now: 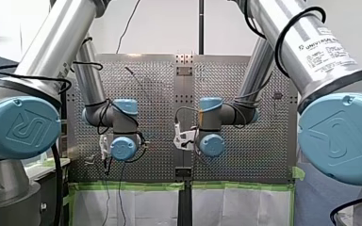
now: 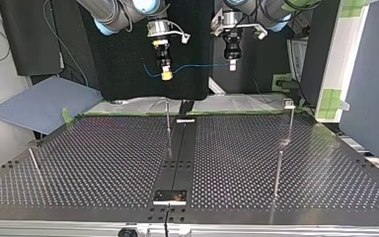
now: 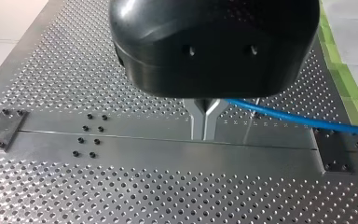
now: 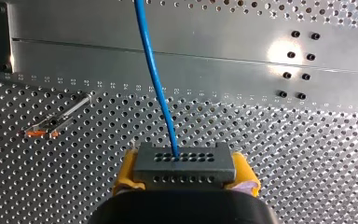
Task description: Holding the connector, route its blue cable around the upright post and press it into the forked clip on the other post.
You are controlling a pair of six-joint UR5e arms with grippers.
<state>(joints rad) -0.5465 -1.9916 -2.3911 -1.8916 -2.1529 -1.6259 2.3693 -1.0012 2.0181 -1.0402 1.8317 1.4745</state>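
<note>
In the right wrist view my right gripper (image 4: 185,176) is shut on a grey connector (image 4: 185,161), its yellow pads (image 4: 127,170) on either side of it. The blue cable (image 4: 154,79) leaves the connector's face and runs ahead over the table. In the left wrist view the metal fingers of my left gripper (image 3: 205,136) are pressed together on the blue cable (image 3: 298,120), which trails off to one side. In the top view both grippers hang high above the table's far edge: my right gripper (image 2: 166,75) and my left gripper (image 2: 232,65), with the cable (image 2: 197,65) strung between them.
Thin upright posts stand on the perforated table (image 2: 103,163): one near the middle at the far edge (image 2: 168,121), one with a small head at the top view's right (image 2: 290,121), another in front of it (image 2: 278,170). A post (image 4: 58,119) shows below my right gripper.
</note>
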